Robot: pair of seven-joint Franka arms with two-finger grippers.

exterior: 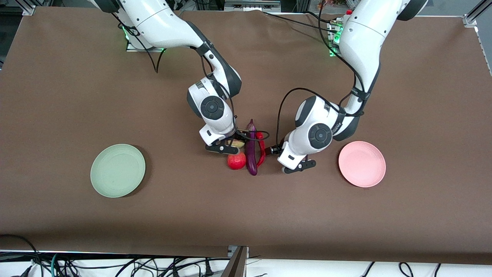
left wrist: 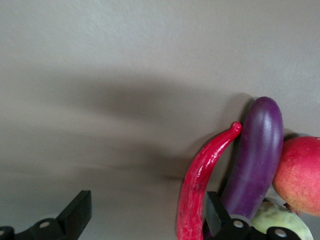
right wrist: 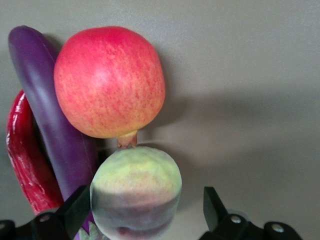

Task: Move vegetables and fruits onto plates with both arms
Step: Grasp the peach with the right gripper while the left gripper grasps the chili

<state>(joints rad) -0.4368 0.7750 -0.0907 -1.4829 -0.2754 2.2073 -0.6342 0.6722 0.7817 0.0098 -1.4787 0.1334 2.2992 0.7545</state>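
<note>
My right gripper: fingers spread around yellow-green fruit, red fruit touching just past it | my left gripper: spread, one finger beside chili, eggplant alongside | mint plate, pink plate well apart, bare.

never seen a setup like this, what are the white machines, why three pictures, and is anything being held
Two white robot arms work at a brown table. One picture looks down from a high camera; the other two come from cameras on each arm's wrist.

Mid-table lie an eggplant, a chili, a red fruit and a yellow-green fruit. A green plate and a pink plate sit near the table's ends.

Nothing is held. The right end effector is open around the yellow-green fruit; the left end effector is open around the chili.
</note>
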